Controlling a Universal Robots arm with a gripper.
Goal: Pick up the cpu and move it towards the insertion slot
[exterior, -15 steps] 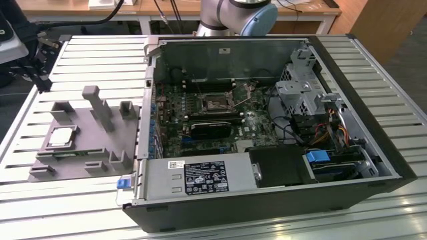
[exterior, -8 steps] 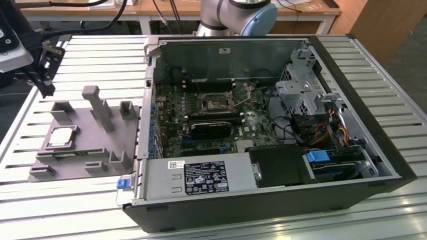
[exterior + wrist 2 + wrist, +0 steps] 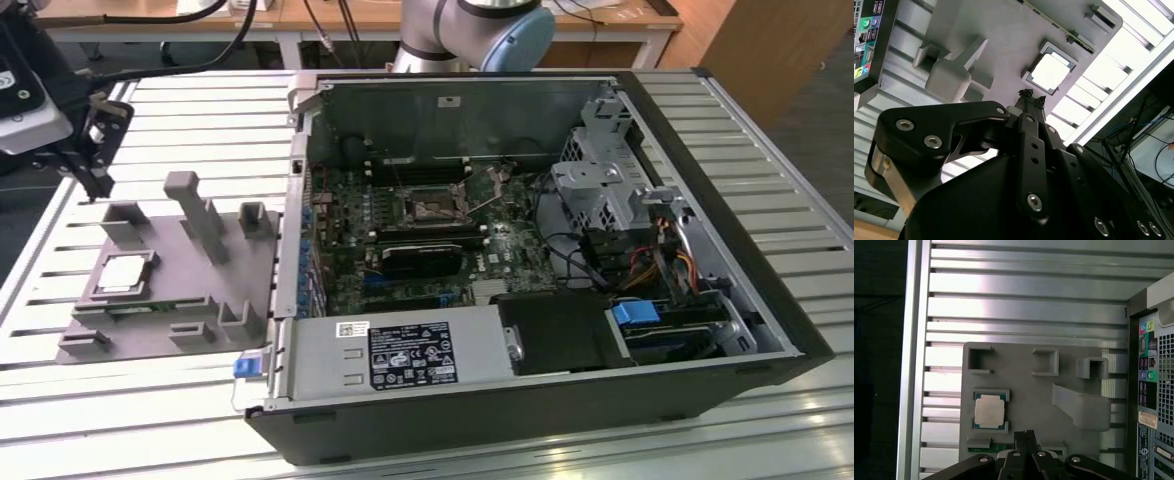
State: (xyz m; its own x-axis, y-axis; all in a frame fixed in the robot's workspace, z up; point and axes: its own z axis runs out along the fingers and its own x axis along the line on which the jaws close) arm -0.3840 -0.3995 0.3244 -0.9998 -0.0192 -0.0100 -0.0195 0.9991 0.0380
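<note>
The cpu is a pale silver square chip lying flat in a recess of the grey plastic tray, on the exterior view's left. Both wrist views show it too: cpu, cpu. My black gripper hangs above the table behind the tray, higher than the chip and off to one side of it. Its fingertips are pressed together with nothing between them; the gripper is shut. The insertion slot is the metal-framed square socket on the motherboard inside the open computer case.
Grey posts and blocks stand up from the tray close to the chip. The open case fills the middle and right of the slatted metal table, its tall side wall next to the tray. The arm's base sits behind the case.
</note>
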